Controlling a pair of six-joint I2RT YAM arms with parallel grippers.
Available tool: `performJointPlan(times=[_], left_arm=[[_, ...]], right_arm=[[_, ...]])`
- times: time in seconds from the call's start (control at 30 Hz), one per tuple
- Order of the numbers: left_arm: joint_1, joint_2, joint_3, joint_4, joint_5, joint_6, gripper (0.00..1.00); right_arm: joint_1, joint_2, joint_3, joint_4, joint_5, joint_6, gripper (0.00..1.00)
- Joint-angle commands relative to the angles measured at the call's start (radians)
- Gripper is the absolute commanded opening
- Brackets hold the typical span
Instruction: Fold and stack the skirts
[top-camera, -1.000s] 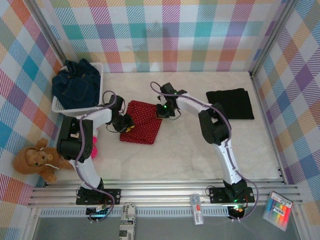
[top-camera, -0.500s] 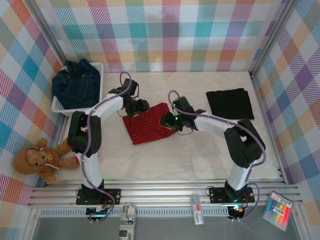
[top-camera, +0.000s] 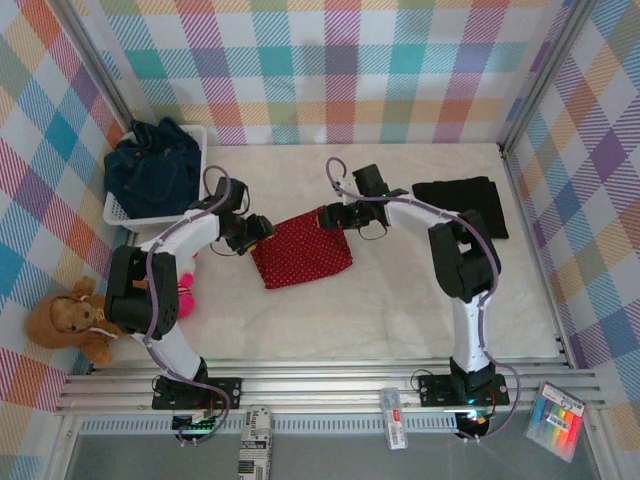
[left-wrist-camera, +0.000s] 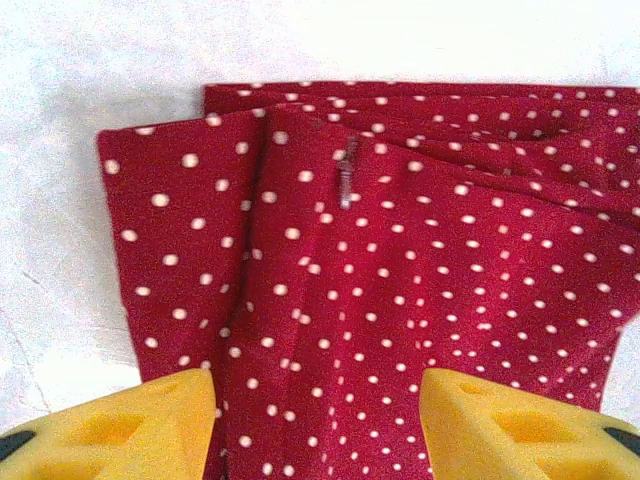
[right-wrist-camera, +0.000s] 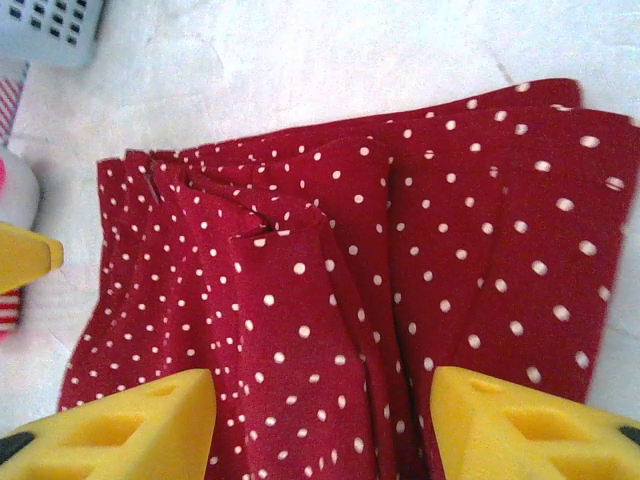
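Two grippers sit at opposite ends of the red skirt (top-camera: 300, 248): the left gripper (top-camera: 255, 228) at its left edge, the right gripper (top-camera: 330, 215) at its far corner. Both have their jaws spread. In the left wrist view the yellow fingers (left-wrist-camera: 120, 430) stand wide apart over the dotted cloth, pinching nothing. The right wrist view shows the same: its fingers (right-wrist-camera: 530, 425) are parted and the cloth lies loose between them.

The red skirt lies on the table (top-camera: 400, 310), left of centre and turned at a slant, folded in overlapping layers with a few creases near its left end. The black skirt (top-camera: 462, 207) lies folded flat at the far right, well apart from the red one. The denim skirts (top-camera: 152, 170) are heaped in the basket (top-camera: 150, 215) at the far left corner. A pink plush (top-camera: 185, 295) lies just beside the left arm, and a brown plush (top-camera: 70, 320) sits off the table's left edge.
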Motion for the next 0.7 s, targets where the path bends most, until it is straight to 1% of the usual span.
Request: performJointPlan(times=[0.0,0.1,0.17,0.2,0.23,0.33,0.37,0.43,0.53,0.57,0.6,0.67], left_arm=[[0.011,0.036,-0.003,0.067,0.058,-0.015,0.58],[0.014,0.081,0.007,0.088,0.067,-0.02,0.58],[0.014,0.111,0.011,0.102,0.078,-0.029,0.57],[0.014,0.122,0.012,0.112,0.087,-0.031,0.55],[0.014,0.132,0.014,0.119,0.092,-0.034,0.52],[0.016,0.158,0.024,0.115,0.088,-0.031,0.43],[0.019,0.163,0.026,0.113,0.092,-0.03,0.4],[0.025,0.153,0.018,0.122,0.1,-0.028,0.33],[0.035,0.121,-0.015,0.138,0.092,-0.016,0.22],[0.041,0.116,-0.026,0.14,0.089,-0.011,0.17],[0.047,0.113,-0.037,0.139,0.085,-0.007,0.12],[0.059,0.115,-0.066,0.152,0.079,0.0,0.05]], right_arm=[[0.007,0.049,0.071,-0.08,-0.064,-0.139,0.59],[0.007,0.079,0.098,-0.08,-0.077,-0.144,0.59],[0.007,0.097,0.115,-0.085,-0.119,-0.148,0.56],[0.007,0.103,0.12,-0.081,-0.138,-0.145,0.53],[0.007,0.106,0.121,-0.074,-0.161,-0.146,0.47],[0.007,0.079,0.112,-0.031,-0.236,-0.134,0.22],[0.007,0.062,0.102,-0.005,-0.256,-0.121,0.16],[0.006,0.033,0.088,0.047,-0.277,-0.095,0.09],[-0.004,0.034,0.085,0.098,-0.265,-0.04,0.02],[-0.011,0.045,0.084,0.112,-0.237,-0.015,0.0],[-0.017,0.063,0.088,0.116,-0.208,0.005,0.0],[-0.027,0.102,0.1,0.119,-0.172,0.029,0.01]])
